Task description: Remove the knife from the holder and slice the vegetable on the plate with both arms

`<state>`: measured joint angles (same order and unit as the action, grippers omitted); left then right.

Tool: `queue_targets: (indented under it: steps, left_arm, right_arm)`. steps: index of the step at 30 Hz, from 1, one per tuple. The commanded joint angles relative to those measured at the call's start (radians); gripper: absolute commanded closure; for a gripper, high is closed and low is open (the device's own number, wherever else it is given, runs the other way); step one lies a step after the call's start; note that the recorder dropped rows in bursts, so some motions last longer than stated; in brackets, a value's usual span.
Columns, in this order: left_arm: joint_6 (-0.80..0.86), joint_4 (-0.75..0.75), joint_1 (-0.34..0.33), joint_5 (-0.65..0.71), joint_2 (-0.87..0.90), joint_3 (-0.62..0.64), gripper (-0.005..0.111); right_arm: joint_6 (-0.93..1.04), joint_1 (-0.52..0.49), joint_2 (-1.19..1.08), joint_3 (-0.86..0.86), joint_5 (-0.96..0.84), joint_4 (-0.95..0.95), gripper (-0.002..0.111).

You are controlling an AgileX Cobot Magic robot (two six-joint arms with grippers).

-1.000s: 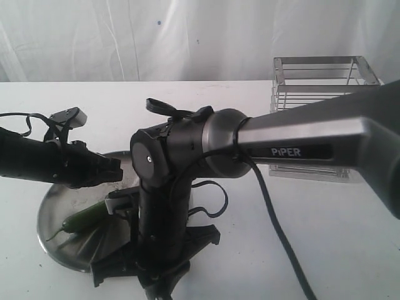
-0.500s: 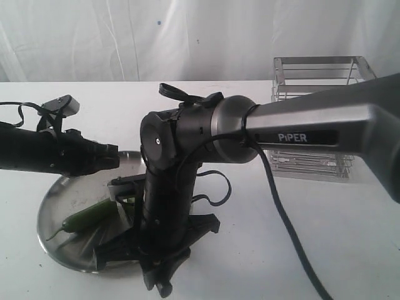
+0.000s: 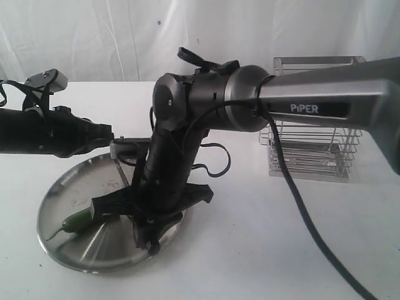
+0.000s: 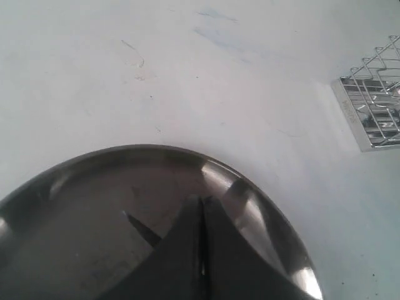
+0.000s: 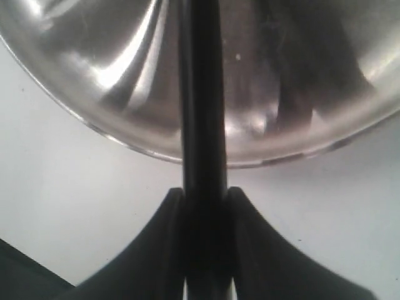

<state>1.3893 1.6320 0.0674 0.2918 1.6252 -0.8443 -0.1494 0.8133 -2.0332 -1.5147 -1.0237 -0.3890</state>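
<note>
R gripper (image 5: 204, 195) is clamped on knife (image 5: 203, 94), which is held low over plate (image 3: 59, 187) w/ vegetable (image 3: 76, 219) lying on it nearby, while L gripper (image 4: 201, 203) is seen shut & empty above plate's rim, holder (image 3: 309, 147) well apart.

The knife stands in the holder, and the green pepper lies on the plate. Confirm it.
Wrong about the knife: it is out of the holder, held in the jaws of the right gripper above the plate, as the right wrist view shows. The green pepper does lie on the plate.
</note>
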Motion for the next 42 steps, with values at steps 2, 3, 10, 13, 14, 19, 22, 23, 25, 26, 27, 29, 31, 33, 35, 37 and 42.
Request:
queue_targets:
  steps: [2,3,10,13,14,19,22,23,25,26,27,29,31,33,35,37,42]
  left_arm:
    - [-0.011,0.02,0.003,0.021,-0.012,0.006,0.107]
    - [-0.04,0.02,0.003,0.024,-0.012,0.006,0.107]
    - [-0.052,0.02,0.003,-0.048,-0.055,0.036,0.107]
    - [-0.048,0.02,0.003,-0.118,-0.074,0.056,0.107]
    - [-0.046,0.02,0.003,-0.136,-0.079,0.064,0.107]
    - [-0.022,0.015,0.003,-0.176,-0.079,0.086,0.107]
    - [-0.022,0.009,0.003,-0.183,-0.079,0.086,0.107]
    - [-0.02,0.009,0.003,-0.191,-0.079,0.086,0.107]
    - [0.011,0.008,0.003,-0.215,-0.079,0.086,0.107]
    - [0.018,0.008,0.003,-0.222,-0.079,0.086,0.107]
    - [0.023,0.008,0.003,-0.237,-0.079,0.086,0.107]
    - [0.023,0.008,0.003,-0.238,-0.079,0.086,0.107]
    - [0.023,0.008,0.003,-0.196,-0.079,0.086,0.107]
    - [0.023,0.008,0.003,-0.173,-0.079,0.086,0.107]
    - [0.023,0.008,0.003,-0.181,-0.079,0.086,0.107]
    - [0.023,0.005,0.003,-0.19,-0.079,0.086,0.107]
    - [0.024,-0.019,0.003,-0.194,-0.079,0.086,0.107]
  right_arm:
    - [0.06,-0.06,-0.022,-0.059,0.0,-0.098,0.108]
    - [0.088,-0.072,-0.044,-0.075,-0.004,-0.166,0.108]
    - [0.106,-0.08,-0.111,-0.104,0.027,-0.218,0.108]
    - [0.102,-0.08,-0.123,-0.104,0.063,-0.237,0.108]
    - [0.102,-0.08,-0.123,-0.104,0.071,-0.242,0.108]
    - [0.105,-0.08,-0.129,-0.104,0.109,-0.244,0.108]
    - [0.105,-0.08,-0.14,-0.104,0.111,-0.244,0.107]
    - [0.105,-0.078,-0.145,-0.104,0.108,-0.244,0.107]
    - [0.112,-0.076,-0.141,-0.104,0.11,-0.222,0.107]
    - [0.112,-0.076,-0.134,-0.104,0.115,-0.221,0.107]
    - [0.112,-0.076,-0.113,-0.104,0.114,-0.21,0.107]
    - [0.112,-0.076,-0.094,-0.104,0.105,-0.133,0.107]
    - [0.042,-0.092,-0.099,-0.103,0.082,0.045,0.107]
    - [0.053,-0.119,-0.103,-0.103,0.014,-0.007,0.107]
    - [0.094,-0.121,-0.101,-0.103,0.03,-0.048,0.107]
    - [0.094,-0.121,-0.104,-0.103,0.058,-0.052,0.107]
    - [0.094,-0.137,-0.144,-0.103,-0.012,0.022,0.103]
